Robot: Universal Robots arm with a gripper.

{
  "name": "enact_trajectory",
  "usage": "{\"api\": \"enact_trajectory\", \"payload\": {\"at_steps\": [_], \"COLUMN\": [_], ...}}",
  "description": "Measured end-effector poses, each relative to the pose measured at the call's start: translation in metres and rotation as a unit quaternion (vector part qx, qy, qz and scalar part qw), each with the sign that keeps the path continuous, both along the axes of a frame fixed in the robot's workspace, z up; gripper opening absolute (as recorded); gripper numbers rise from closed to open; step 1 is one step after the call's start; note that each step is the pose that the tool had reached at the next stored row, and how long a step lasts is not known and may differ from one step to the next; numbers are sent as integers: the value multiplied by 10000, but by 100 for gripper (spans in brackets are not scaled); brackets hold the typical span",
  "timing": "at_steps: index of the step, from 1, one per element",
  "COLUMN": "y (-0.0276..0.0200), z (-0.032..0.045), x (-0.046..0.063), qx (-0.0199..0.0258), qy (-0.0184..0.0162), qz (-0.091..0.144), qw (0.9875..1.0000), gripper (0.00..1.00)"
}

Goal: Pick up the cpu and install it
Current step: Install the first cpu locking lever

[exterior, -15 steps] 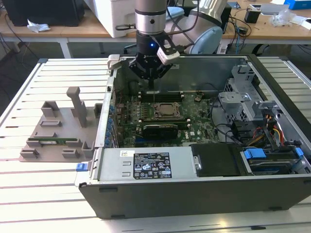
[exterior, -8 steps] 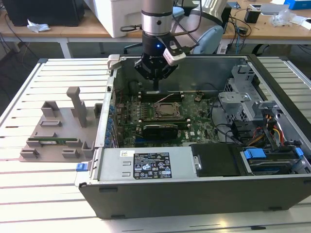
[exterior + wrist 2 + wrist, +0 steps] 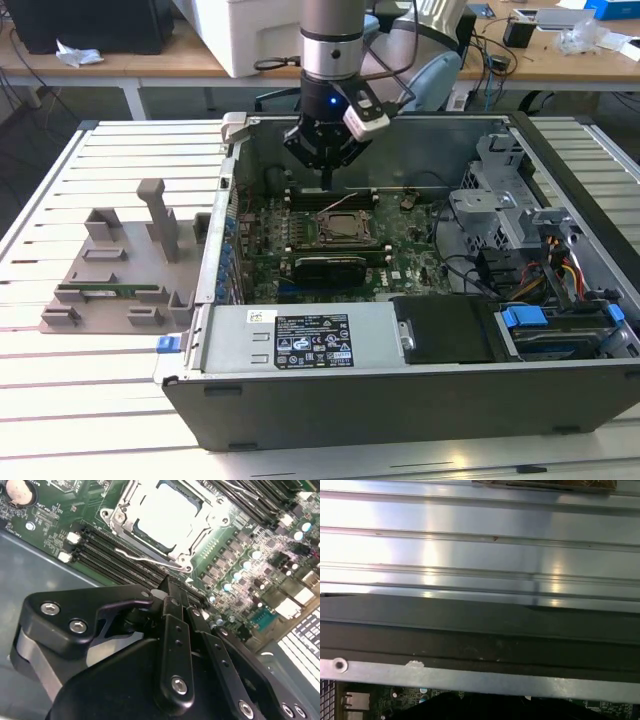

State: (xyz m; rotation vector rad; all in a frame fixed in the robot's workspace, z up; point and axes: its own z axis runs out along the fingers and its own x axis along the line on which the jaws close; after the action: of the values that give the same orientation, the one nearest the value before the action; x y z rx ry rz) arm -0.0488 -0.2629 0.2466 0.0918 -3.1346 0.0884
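cpu, the small flat square chip with a pale silvery metal top [image 3: 167, 516], sits inside the square metal-framed socket [image 3: 116, 517] on the green motherboard [image 3: 240, 560], as your second wrist view shows. your black hand [image 3: 167, 592] hangs just beside the socket, over the dark memory slots [image 3: 110, 552], fingers pressed together and holding nothing. in the exterior view the hand [image 3: 326, 182] reaches into the open grey computer case [image 3: 400, 395] on the slatted counter [image 3: 60, 350].

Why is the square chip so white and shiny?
In the second wrist view, glare washes out the cpu lying in its socket; the gripper up close looks soft. In the first wrist view, bright streaks glint off the table slats.
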Motion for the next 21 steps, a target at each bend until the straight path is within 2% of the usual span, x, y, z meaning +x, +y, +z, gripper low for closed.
{"api": "enact_trajectory", "payload": {"at_steps": [2,4,5,6,7,11,16,21], "y": [-22,-55,-75,-115,-130,-134,-134,-133], "z": [-43,-47,-47,-48,-48,-58,-130,-170], "x": [3,3,3,4,4,3,4,-1], "qx": [10,108,184,314,350,357,356,357], "qy": [3,2,3,3,2,2,3,2], "qz": [0,0,0,0,0,0,0,0], "qw": [10000,9999,9998,9995,9994,9994,9994,9994], "gripper": [11,11,11,11,11,11,11,11]}}
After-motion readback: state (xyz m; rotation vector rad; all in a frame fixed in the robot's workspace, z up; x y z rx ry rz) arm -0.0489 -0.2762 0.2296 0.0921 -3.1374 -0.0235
